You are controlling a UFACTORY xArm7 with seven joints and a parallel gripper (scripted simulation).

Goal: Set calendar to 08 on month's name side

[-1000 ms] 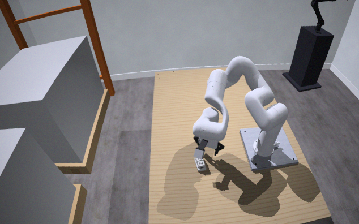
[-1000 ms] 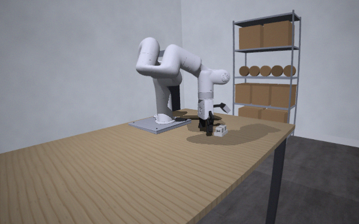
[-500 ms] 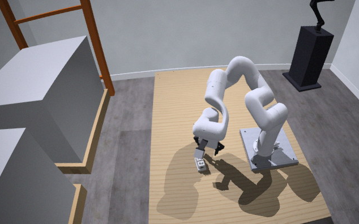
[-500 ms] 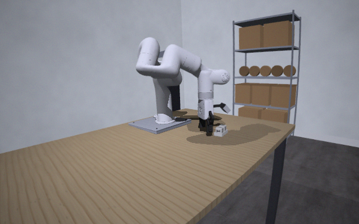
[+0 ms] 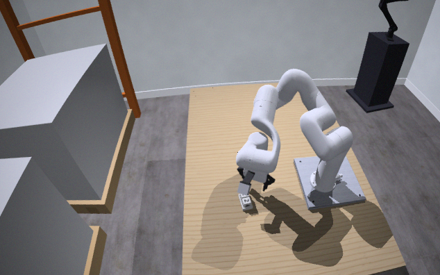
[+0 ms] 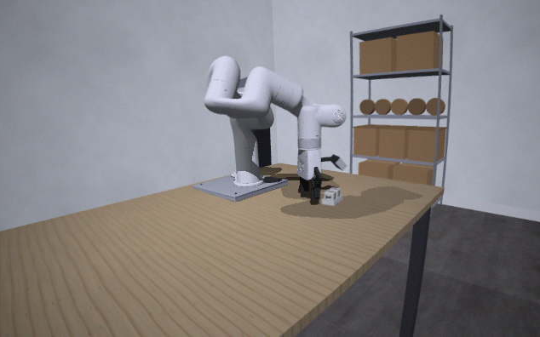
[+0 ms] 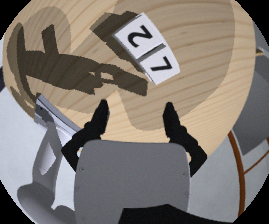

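The tool (image 7: 137,121) hangs wide and holds nothing, just below the calendar's two cubes (image 7: 146,48) in the upper middle of the wrist frame; they rest on the wooden surface (image 6: 183,238). Their tops show 2 and 7 (the month side is hidden). Judged: approach; next, close in over one cube to regrasp and turn it.

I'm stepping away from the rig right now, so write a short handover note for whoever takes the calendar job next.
Gripper: open, holding nothing, hovering beside the calendar, not touching it.
Calendar: tray flat on the table, near the arm's base plate; both cubes stand in it side by side.
Top faces show 2 and 7; the month-side reading cannot be made out.
Done: nothing visibly.
Left: turn the cubes to read 08, reseat them, release.
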